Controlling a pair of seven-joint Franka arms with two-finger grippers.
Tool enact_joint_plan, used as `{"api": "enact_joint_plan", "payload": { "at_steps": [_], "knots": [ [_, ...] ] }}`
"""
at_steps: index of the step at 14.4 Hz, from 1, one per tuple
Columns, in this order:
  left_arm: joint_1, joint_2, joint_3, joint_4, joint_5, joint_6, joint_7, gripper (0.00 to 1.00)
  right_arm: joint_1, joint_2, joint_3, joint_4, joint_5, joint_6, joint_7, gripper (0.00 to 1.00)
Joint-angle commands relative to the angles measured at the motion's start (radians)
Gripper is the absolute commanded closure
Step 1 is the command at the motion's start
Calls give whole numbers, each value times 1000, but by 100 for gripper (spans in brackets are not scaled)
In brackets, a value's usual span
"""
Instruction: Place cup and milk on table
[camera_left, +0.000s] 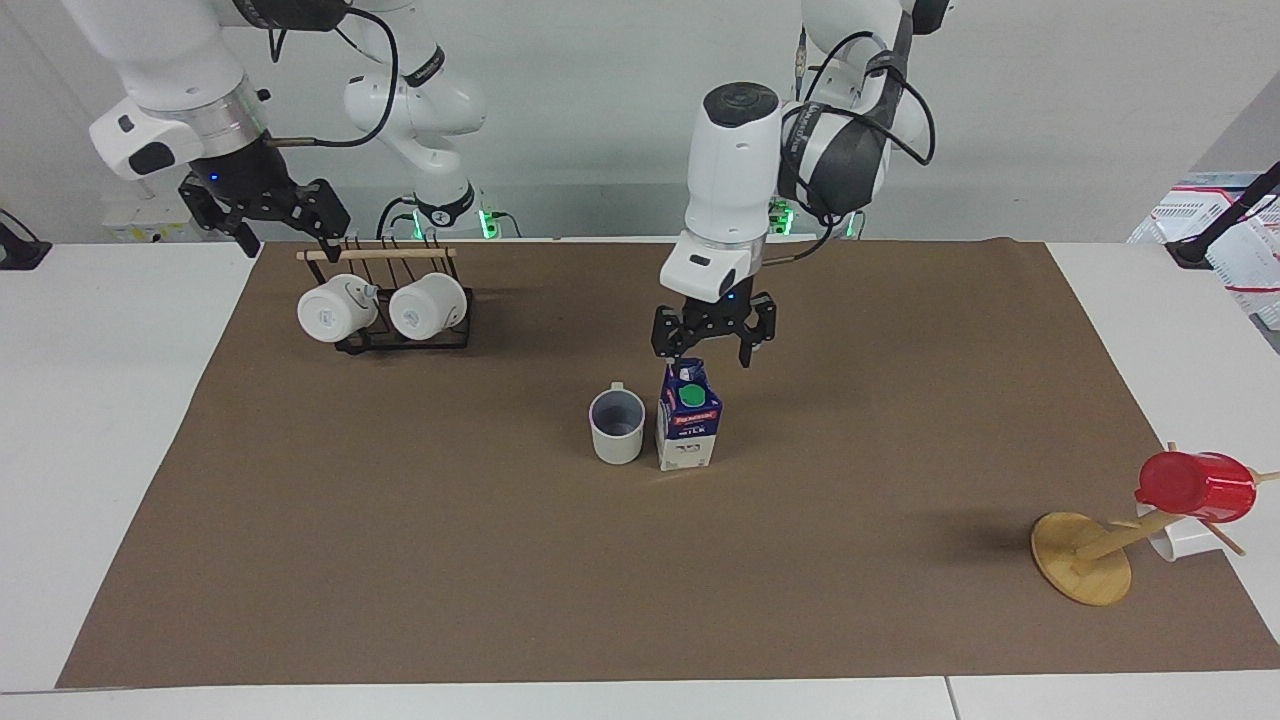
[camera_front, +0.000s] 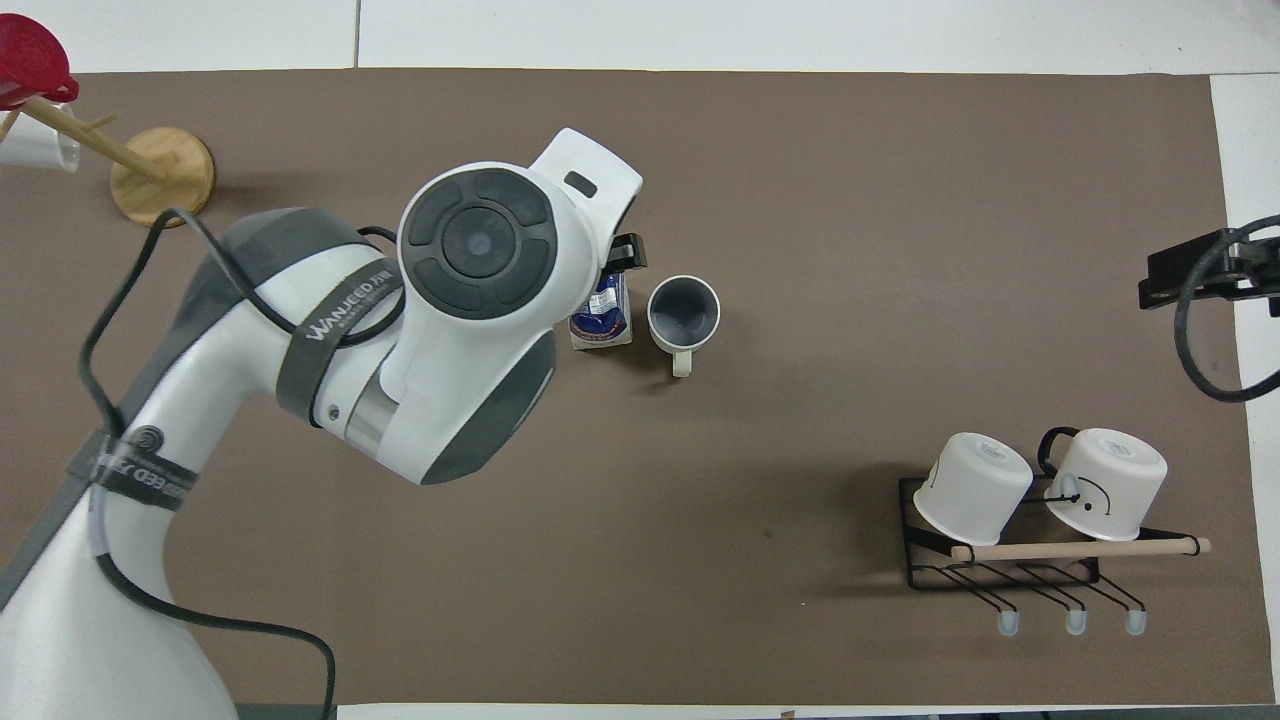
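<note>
Facing view: I am hovering the left hand (camera_left: 713, 349), fingers apart, directly above the upright milk (camera_left: 688, 418), standing on the bench (camera_left: 120, 400) beside the cup (camera_left: 617, 425). The right hand (camera_left: 268, 215) is waiting off to the side of the rack (camera_left: 385, 300); its fingers appear spread.

Overhead view: the left arm is partly covering the milk (camera_front: 601, 318); the cup (camera_front: 683, 314) is standing toward the right arm's end.

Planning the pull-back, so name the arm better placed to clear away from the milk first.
Left. The left gripper hangs open just above the milk, beside the cup. The right gripper waits off to the side of the mug rack.
</note>
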Motion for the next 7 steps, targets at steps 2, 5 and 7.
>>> {"api": "enact_joint_plan", "payload": {
  "at_steps": [2, 5, 7],
  "knots": [
    [140, -103, 1, -120, -76, -16, 195, 0, -8, -16, 6, -25, 5, 11, -3, 0],
    [252, -143, 3, -151, -78, -46, 327, 0, -10, -16, 5, -25, 5, 11, -3, 0],
    [332, -166, 1, -151, -78, -106, 431, 0, -8, -16, 6, -23, 5, 11, -3, 0]
  ]
}}
